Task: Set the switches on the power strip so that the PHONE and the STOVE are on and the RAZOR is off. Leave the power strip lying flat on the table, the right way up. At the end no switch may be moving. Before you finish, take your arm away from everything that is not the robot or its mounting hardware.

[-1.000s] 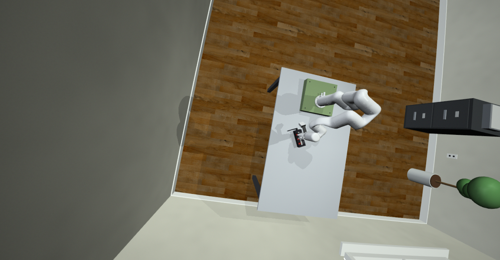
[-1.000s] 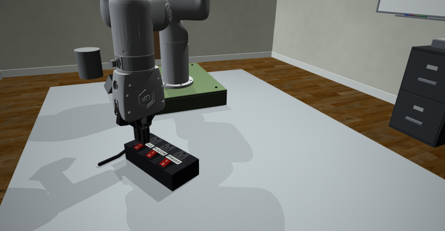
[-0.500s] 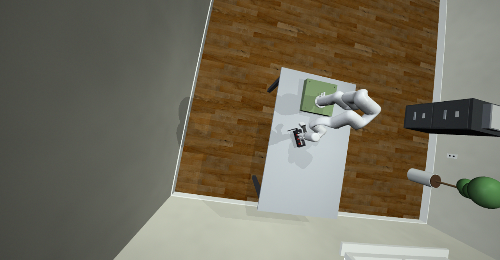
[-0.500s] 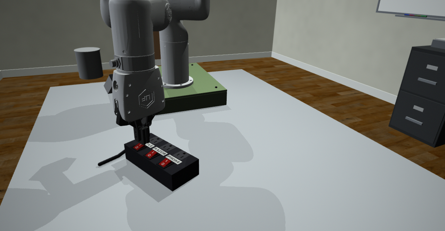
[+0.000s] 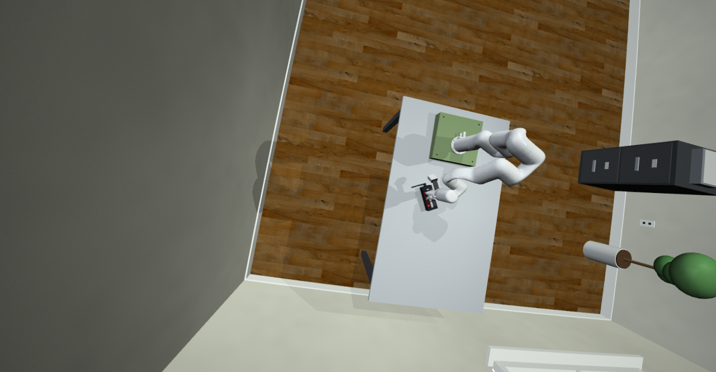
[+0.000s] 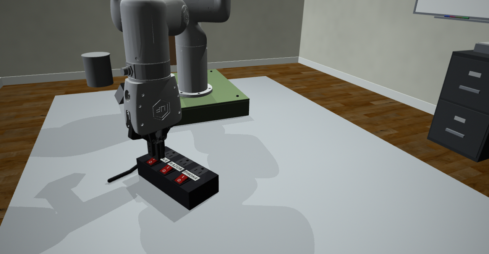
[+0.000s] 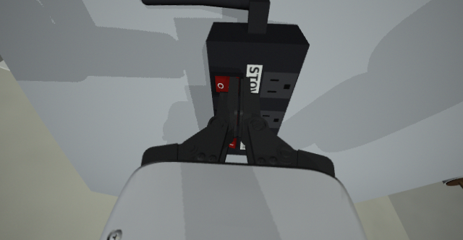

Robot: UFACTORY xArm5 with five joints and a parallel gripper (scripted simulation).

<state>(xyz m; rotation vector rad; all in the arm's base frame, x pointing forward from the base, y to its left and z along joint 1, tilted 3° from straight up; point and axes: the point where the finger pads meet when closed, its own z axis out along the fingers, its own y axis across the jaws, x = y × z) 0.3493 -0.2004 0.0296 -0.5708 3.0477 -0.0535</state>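
Observation:
A black power strip [image 6: 177,176] lies flat on the grey table, right way up, with three red rocker switches in a row. The labels read STOVE [image 7: 254,78], RAZOR [image 6: 175,165] and PHONE [image 6: 190,175]. The STOVE switch [image 6: 151,161] is nearest the cord [image 6: 121,175], the RAZOR switch [image 6: 165,169] in the middle, the PHONE switch [image 6: 180,178] farthest from my base. My gripper [image 6: 155,155] is shut and empty, pointing straight down, its tips at the right end of the STOVE switch [image 7: 221,84]. It also shows in the wrist view [image 7: 236,84]. The strip shows small in the overhead view [image 5: 429,198].
The arm's green base plate [image 6: 211,96] stands behind the strip. A dark cylinder [image 6: 97,68] stands on the floor at the back left. A black filing cabinet [image 6: 461,103] stands off the table at the right.

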